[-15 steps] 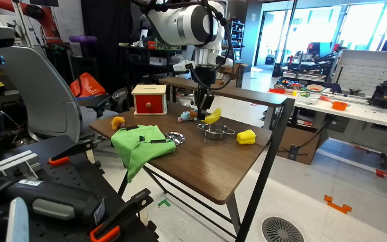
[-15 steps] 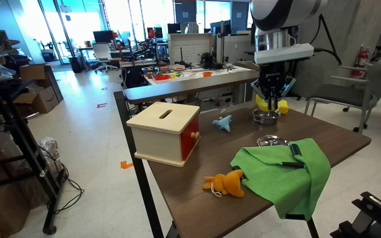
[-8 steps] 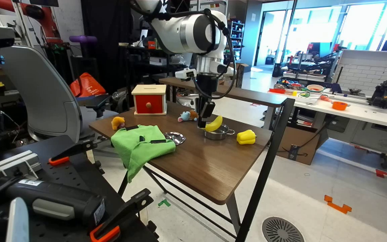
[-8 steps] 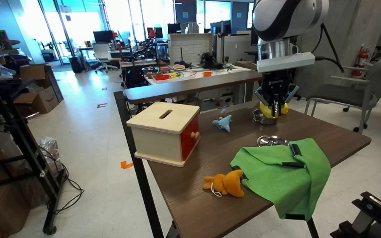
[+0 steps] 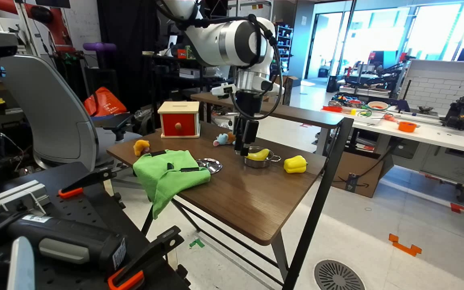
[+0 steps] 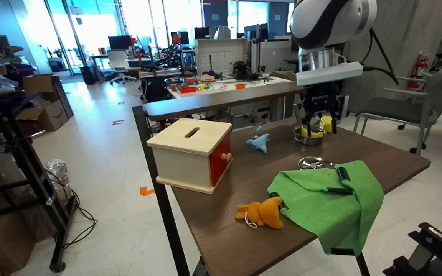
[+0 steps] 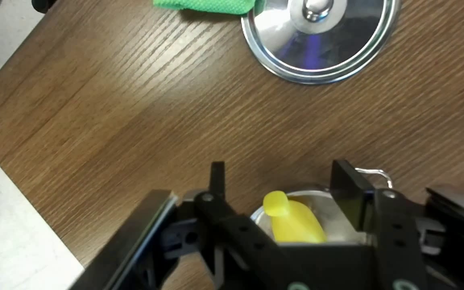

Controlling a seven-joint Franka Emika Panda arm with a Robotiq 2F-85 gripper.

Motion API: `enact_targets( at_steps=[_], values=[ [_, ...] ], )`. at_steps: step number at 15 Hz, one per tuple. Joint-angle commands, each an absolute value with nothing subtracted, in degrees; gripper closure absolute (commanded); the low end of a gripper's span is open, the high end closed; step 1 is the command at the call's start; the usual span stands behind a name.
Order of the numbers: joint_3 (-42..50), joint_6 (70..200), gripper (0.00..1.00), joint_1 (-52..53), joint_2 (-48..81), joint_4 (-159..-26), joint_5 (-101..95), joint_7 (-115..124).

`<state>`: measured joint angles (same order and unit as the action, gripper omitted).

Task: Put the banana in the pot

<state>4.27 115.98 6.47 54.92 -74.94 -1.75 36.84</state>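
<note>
jaws spread well apart, gripper low at metal pot. banana lies inside pot; in wrist view one end shows between fingers, overlapping pot's edge. yellow pepper on table, just beside pot. lid flat on table, green cloth meeting its edge. blue plush toy near pot, orange plush toy by cloth, wooden box with red front farther off.
</note>
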Motion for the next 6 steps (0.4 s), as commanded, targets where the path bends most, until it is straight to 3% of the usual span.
enact_targets(
  at_steps=[1,4,6],
  values=[
    [3.96,113.87,0.01,5.77,52.01,-74.91,1.22,36.73],
    [3.95,115.30,0.00,6.21,46.81,-78.82,1.98,36.28],
    [4.65,114.73,0.00,6.68,50.10,-75.34,0.77,36.70]
  ],
)
